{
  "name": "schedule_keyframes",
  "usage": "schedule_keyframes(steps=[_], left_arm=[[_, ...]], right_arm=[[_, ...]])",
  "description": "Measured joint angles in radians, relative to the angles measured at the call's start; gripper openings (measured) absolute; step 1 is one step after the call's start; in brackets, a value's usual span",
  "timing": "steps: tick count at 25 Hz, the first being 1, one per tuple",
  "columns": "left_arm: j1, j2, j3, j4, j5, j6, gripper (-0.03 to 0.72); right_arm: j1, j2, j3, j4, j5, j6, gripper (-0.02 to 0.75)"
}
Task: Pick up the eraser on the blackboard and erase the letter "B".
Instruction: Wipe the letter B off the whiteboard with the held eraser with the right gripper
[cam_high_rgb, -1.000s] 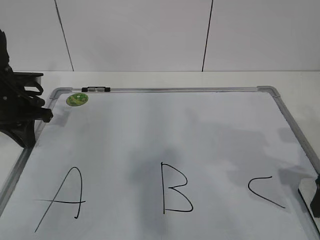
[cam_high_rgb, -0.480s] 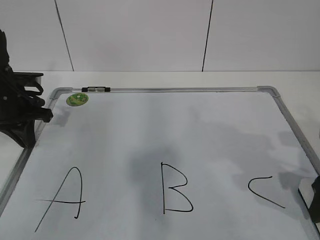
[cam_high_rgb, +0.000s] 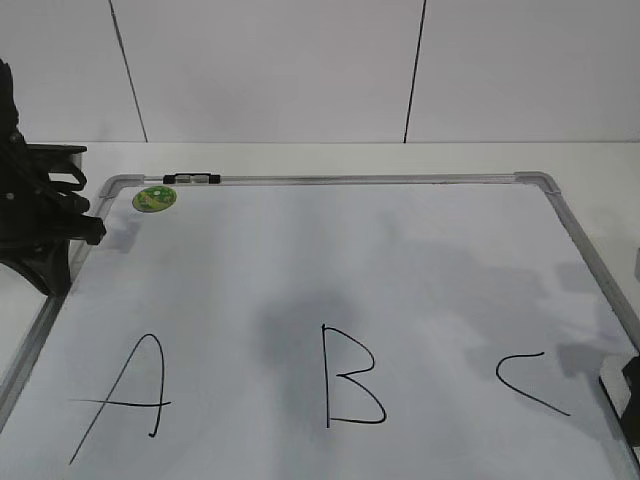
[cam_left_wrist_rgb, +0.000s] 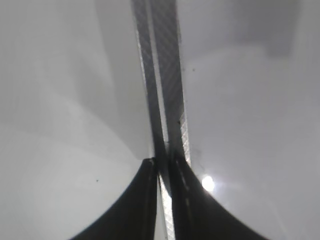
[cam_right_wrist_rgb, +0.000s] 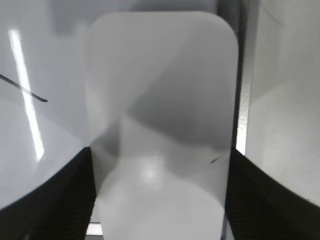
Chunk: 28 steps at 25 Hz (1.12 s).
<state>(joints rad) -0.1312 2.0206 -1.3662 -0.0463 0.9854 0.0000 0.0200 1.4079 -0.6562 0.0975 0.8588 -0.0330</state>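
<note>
Right claw (cam_right_wrist_rgb: 159, 200) is spread w/ the eraser (cam_right_wrist_rgb: 160, 115) between its fingers, not yet pinched. Left claw (cam_left_wrist_rgb: 162, 167) is pressed together. Risk: fingers skid off the smooth sides, or the eraser wipes "C" (cam_high_rgb: 530, 382) en route to "B" (cam_high_rgb: 352, 374).

The blackboard (cam_high_rgb: 300, 260) is a white dry-erase panel in a grey metal frame with rounded corner caps, lying flat. The letter "B" (cam_high_rgb: 352, 388) is intact, drawn in thin black marker near the board's near edge, at mid-width. The eraser (cam_right_wrist_rgb: 160, 125), a white rounded-rectangular block, lies flat on the board against its right frame.
</note>
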Motion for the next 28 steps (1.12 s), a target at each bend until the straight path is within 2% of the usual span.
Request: schedule_keyframes(steps=[11,13,15,19,23,28], left_arm=[[0.000,0.000,0.000,-0.007,0.000,0.007,0.046],[0.000,0.000,0.000,-0.005,0.000,0.007,0.046],[0.000,0.000,0.000,-0.007,0.000,0.007,0.046],[0.000,0.000,0.000,-0.007,0.000,0.007,0.046],[0.000,0.000,0.000,-0.007,0.002,0.007,0.046],[0.000,0.000,0.000,-0.007,0.002,0.007,0.046]], right_arm=[[0.000,0.002,-0.110,0.008,0.144,0.000,0.532],[0.000,0.002,-0.121,0.048,0.148,0.000,0.532],[0.000,0.002,-0.126,0.137,0.136,-0.004,0.532],[0.010,0.002,-0.137,0.286,0.130,-0.114,0.531],[0.113,0.005,-0.189,0.240,0.130,-0.104,0.531],[0.326,0.085,-0.336,0.044,0.162,0.067,0.531]])
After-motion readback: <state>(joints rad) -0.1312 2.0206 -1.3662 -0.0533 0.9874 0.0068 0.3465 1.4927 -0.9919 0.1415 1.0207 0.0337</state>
